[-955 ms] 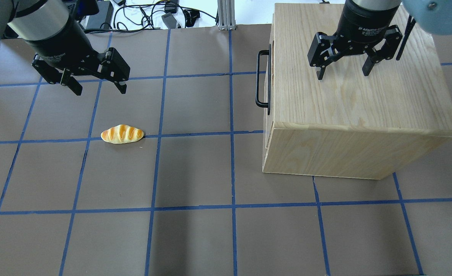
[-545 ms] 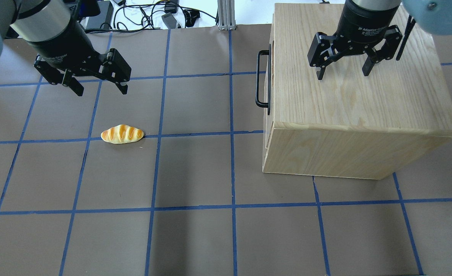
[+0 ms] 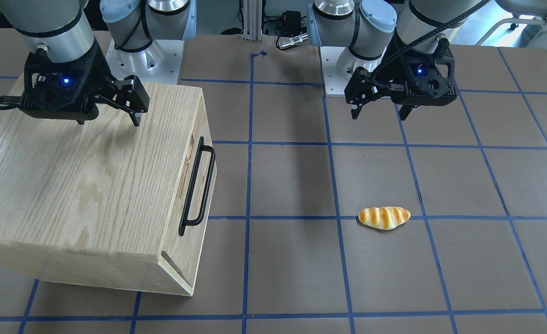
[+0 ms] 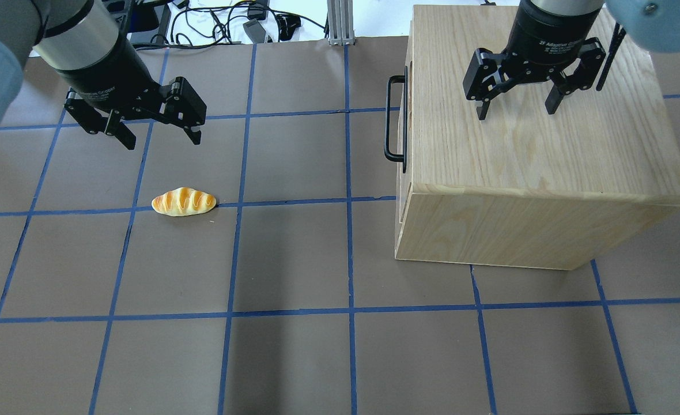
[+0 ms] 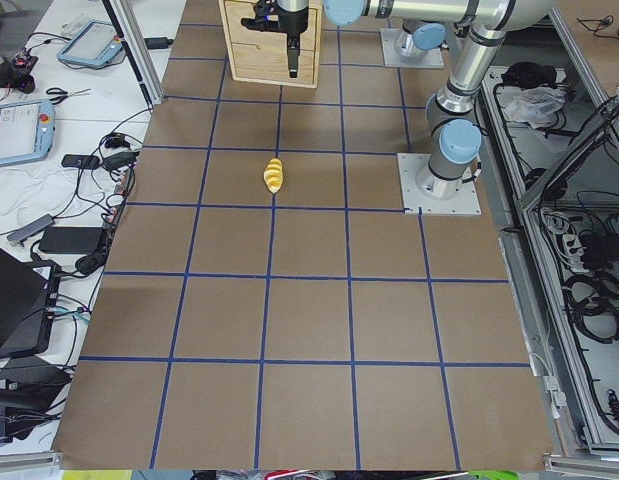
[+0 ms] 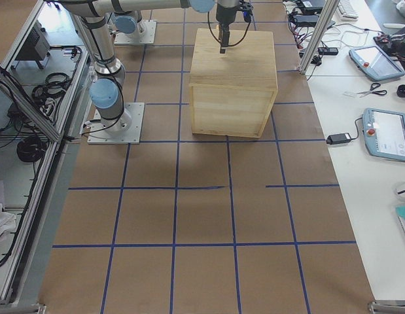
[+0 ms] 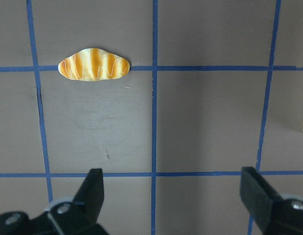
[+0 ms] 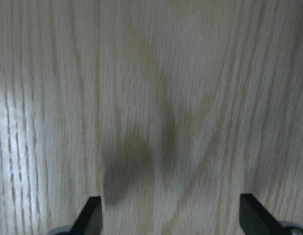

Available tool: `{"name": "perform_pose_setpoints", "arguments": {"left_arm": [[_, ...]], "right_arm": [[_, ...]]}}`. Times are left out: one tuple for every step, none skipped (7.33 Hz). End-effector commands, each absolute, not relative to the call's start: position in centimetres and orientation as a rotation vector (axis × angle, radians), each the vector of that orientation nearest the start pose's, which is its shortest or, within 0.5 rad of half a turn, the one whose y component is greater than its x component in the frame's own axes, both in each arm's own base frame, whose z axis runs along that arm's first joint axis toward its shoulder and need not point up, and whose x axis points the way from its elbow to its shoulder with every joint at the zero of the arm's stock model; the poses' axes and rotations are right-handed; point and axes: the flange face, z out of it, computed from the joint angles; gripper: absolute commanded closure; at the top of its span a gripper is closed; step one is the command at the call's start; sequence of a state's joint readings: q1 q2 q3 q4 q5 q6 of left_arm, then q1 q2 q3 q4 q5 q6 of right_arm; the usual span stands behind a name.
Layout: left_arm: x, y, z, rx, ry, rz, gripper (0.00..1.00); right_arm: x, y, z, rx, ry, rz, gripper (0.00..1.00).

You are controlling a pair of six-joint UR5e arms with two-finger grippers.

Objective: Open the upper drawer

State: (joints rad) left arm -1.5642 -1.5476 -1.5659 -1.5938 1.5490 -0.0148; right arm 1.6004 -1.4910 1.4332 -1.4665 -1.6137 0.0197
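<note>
The drawer (image 3: 198, 130) is shut, its front flush with the cabinet (image 4: 536, 150). Its black handle (image 4: 393, 118) faces the middle of the surface (image 4: 294, 259), so everything you want sits on that one bar. Your left jaws are spread wide and empty. They hang over bare surface well apart from the handle, pointing down, with the bread (image 4: 184, 202) lying just farther from the robot. Your right jaws are also wide and empty, poised just above the cabinet top; I cannot tell whether they touch the wood. The main risk, I think, is the cabinet itself. It looks free-standing, and if you pull the handle while nothing presses on the top, the whole box may slide or tip toward the left arm and the drawer will stay shut. Watch the approach as well. The left jaws must turn from pointing down to facing the front, and if they arrive misaligned a fingertip could hit the panel or the bar's end post and shove the cabinet. Close on only part of the bar and the grip may slip off under load. Pull at an angle to the runners and the drawer could bind. From above only one bar shows, so height is hard to judge; check a side view before you commit. Keep the crossing high enough that you do not sweep the bread along.
</note>
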Motion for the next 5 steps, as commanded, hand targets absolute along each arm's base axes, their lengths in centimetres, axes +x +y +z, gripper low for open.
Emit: {"name": "perform_pose_setpoints", "arguments": {"left_arm": [[-13.1,-47.8,49.8,-0.031,3.164,-0.022,0.00],[-13.2,-47.9,49.7,-0.036,3.170,-0.027,0.00],[-13.2,-48.5,49.3,-0.051,3.172,-0.014,0.00],[-13.3,-49.1,49.3,-0.036,3.172,-0.036,0.00],[-13.3,-50.0,49.1,-0.042,3.173,-0.082,0.00]], "right_arm": [[14.4,-51.6,50.5,-0.019,3.185,0.072,0.00],[14.5,-51.6,50.5,-0.019,3.185,0.072,0.00],[14.5,-51.6,50.4,-0.019,3.185,0.074,0.00],[14.5,-51.6,50.5,-0.021,3.185,0.072,0.00],[14.5,-51.6,50.5,-0.019,3.185,0.072,0.00]]}}
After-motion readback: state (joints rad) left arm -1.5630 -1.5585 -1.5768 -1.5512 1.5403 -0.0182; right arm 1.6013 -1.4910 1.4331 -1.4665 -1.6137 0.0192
